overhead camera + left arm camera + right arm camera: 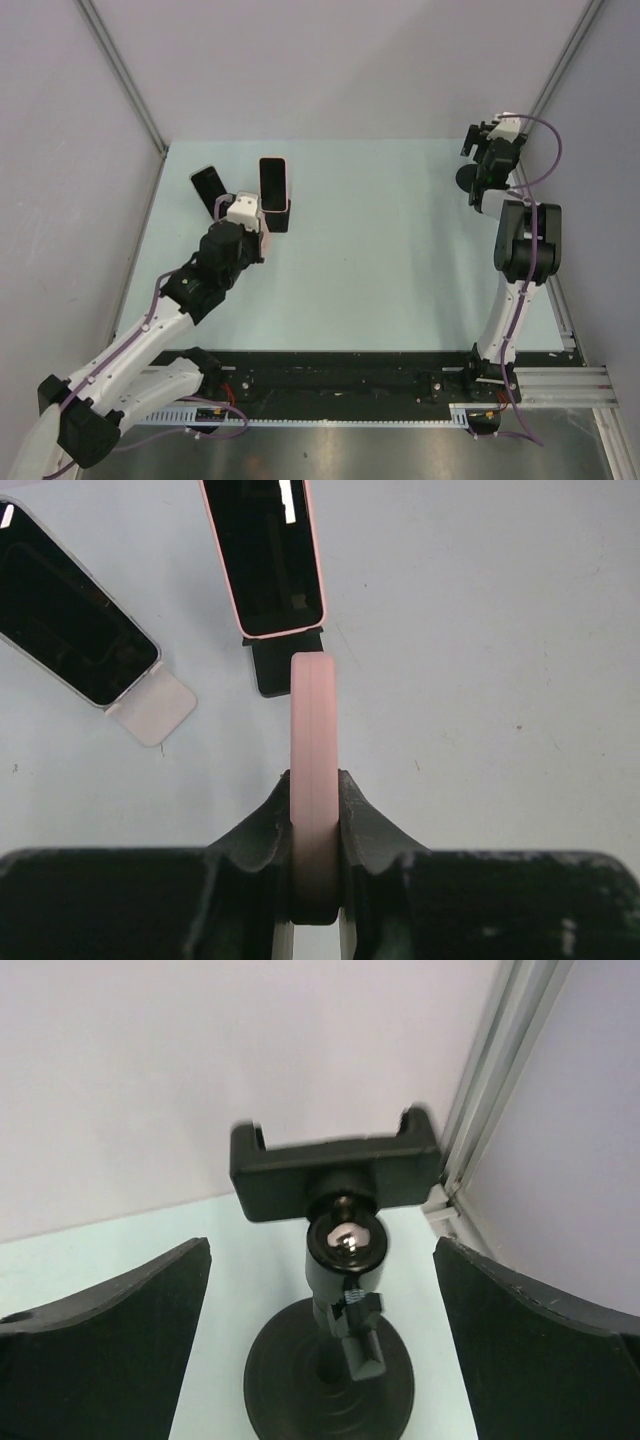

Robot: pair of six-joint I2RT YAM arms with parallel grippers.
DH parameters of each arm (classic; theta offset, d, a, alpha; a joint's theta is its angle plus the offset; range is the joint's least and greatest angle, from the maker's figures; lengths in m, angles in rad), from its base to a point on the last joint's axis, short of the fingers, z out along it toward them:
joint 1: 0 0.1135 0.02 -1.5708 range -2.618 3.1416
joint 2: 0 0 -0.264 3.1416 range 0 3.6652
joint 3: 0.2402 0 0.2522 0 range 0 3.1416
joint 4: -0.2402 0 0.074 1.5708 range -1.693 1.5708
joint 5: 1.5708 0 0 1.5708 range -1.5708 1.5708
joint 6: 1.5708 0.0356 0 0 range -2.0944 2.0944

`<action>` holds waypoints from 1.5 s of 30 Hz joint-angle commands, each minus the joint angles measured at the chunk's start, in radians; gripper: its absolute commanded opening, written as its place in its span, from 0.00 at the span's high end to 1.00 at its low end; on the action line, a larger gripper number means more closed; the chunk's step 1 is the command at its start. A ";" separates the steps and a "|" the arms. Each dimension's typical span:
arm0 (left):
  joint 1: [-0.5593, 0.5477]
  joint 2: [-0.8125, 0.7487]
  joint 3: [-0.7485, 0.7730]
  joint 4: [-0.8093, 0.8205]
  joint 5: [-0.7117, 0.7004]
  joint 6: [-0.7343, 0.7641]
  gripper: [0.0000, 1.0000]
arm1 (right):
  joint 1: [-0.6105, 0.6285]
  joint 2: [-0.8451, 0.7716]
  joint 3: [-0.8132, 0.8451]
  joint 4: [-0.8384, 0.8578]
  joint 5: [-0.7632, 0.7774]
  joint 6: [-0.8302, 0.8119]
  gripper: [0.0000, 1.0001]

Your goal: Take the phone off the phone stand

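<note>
My left gripper (315,780) is shut on a pink phone (314,720), held edge-on above the table. In the top view the left gripper (258,228) sits just in front of a black holder (279,217). A second pink phone (265,555) stands in that black holder (285,665). My right gripper (322,1290) is open, its fingers (110,1310) on either side of a black phone stand (335,1165) with an empty clamp and a round base (330,1385). In the top view this gripper (487,160) is at the far right by the stand (468,180).
A white-cased phone (70,630) leans in a white holder (150,708) at the far left, also in the top view (208,185). Walls and a metal corner post (490,1070) close in behind the stand.
</note>
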 commanded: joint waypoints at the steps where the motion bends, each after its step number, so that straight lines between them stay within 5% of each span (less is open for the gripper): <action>1: 0.009 -0.072 0.013 0.095 0.013 -0.043 1.00 | 0.021 -0.210 -0.054 -0.015 0.055 -0.045 0.00; 10: 0.009 -0.134 0.006 0.090 0.039 -0.223 1.00 | 0.114 -0.617 -0.342 -0.244 0.129 0.007 0.00; 22: 0.009 -0.109 0.064 0.067 0.142 -0.565 1.00 | 0.685 -1.008 -0.607 -0.351 0.080 -0.072 0.01; 27: 0.009 -0.057 0.107 0.052 0.183 -0.681 1.00 | 1.010 -0.997 -0.656 -0.270 0.131 -0.221 0.02; 34: 0.007 -0.032 0.118 0.040 0.226 -0.740 1.00 | 1.294 -0.879 -0.698 -0.124 0.230 -0.399 0.03; 45: 0.007 -0.023 0.121 0.032 0.298 -0.772 1.00 | 1.417 -0.562 -0.698 0.280 0.468 -0.646 0.12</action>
